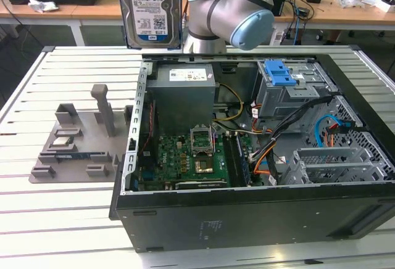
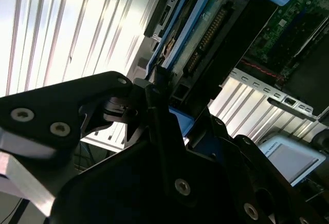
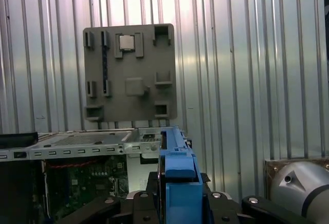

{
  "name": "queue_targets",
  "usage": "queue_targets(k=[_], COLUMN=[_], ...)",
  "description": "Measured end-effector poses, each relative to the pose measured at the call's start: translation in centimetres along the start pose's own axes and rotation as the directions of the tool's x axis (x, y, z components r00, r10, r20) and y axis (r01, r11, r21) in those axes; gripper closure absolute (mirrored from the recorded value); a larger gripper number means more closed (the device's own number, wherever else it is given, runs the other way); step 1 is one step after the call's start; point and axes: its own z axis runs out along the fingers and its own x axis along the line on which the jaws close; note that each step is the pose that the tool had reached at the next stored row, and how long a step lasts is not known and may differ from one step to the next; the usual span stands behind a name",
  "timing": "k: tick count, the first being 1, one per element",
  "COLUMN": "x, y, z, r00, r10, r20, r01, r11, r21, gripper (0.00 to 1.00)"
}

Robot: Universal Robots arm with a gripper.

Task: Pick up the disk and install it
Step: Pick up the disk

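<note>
Exterior view, front to back: the open computer case [image 1: 247, 219] rests on a slatted table [image 1: 62, 219], with a grey drive cage [image 1: 290, 93] inside. Above the case's far rim, the disk [image 1: 151, 10] hangs upright in the air. The gripper [image 3: 177, 198] is clamped on its blue bracket. Pickup looks done; installing remains.

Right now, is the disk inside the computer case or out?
Out: the end effector holds the disk upright, outside the open case.
</note>
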Motion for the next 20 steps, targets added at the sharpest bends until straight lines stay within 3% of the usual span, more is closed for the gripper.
queue_targets(k=[8,20], x=[-0.21,-0.41], y=[-3.11,-6.14], z=[0.01,0.02], r00=[1.0000,1.0000], r10=[0.000,0.000], r20=[0.0000,-0.0001], r01=[0.000,0.000], r11=[1.0000,1.0000], r21=[-0.0001,-0.0001], gripper=[0.63,0.63])
